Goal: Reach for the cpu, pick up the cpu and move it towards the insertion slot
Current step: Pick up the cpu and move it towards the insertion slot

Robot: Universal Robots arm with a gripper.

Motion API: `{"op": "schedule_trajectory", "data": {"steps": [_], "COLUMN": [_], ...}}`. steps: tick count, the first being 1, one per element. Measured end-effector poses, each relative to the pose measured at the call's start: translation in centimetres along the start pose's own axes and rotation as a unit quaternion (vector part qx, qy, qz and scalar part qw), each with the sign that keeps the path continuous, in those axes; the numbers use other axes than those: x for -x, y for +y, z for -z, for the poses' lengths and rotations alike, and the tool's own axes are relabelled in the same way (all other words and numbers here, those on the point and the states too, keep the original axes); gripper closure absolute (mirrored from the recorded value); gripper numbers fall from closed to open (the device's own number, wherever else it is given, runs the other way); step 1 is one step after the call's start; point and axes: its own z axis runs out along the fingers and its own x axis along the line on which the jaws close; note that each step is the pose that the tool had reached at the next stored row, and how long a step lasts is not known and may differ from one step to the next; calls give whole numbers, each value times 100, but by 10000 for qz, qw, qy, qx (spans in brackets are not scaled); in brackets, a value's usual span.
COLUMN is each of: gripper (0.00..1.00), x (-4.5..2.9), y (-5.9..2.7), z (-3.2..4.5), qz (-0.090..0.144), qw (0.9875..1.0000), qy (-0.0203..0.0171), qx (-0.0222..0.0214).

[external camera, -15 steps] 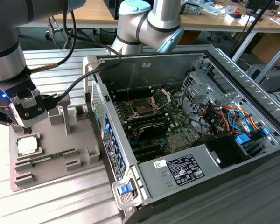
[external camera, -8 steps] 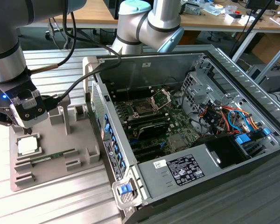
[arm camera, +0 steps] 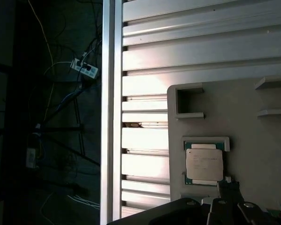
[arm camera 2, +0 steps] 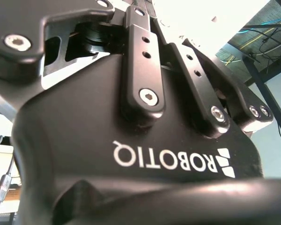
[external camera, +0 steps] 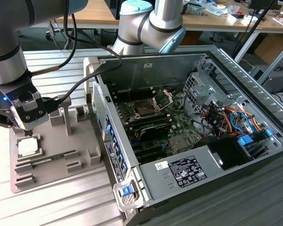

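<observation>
1. Hovering at the exterior view's left, the gripper (external camera: 32, 127) is low over the cpu (external camera: 28, 147), near it but apart from it as far as that view shows.
2. The gripper is clenched. The cpu is not lifted and lies uncovered below it.
3. The cpu rests flat, silvery top up, in a square seat of a grey holder (external camera: 56, 141). In the first wrist view, short raised walls stand at the corners of that seat.
4. A long green memory stick (external camera: 43, 161) lies on the same holder, just beside the cpu on its nearer side in the exterior view.
5. The holder sits on a ribbed metal table (external camera: 56, 207), just beside an open computer case (external camera: 146, 70) that lies to the exterior view's right.
6. The insertion slot (external camera: 145, 109) is on the green circuit board (external camera: 179, 125) inside the case, well apart from the cpu, with its silver frame standing open beside it.
7. The arm (external camera: 7, 52) rises from the gripper toward the upper corner at the exterior view's left.
</observation>
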Motion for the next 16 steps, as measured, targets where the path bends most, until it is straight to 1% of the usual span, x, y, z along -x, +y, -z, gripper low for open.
{"op": "schedule_trajectory", "data": {"steps": [16], "gripper": [89], "x": [0], "y": [-3], "z": [-68], "qz": [0], "qw": [10000], "qy": [0], "qx": [0]}}
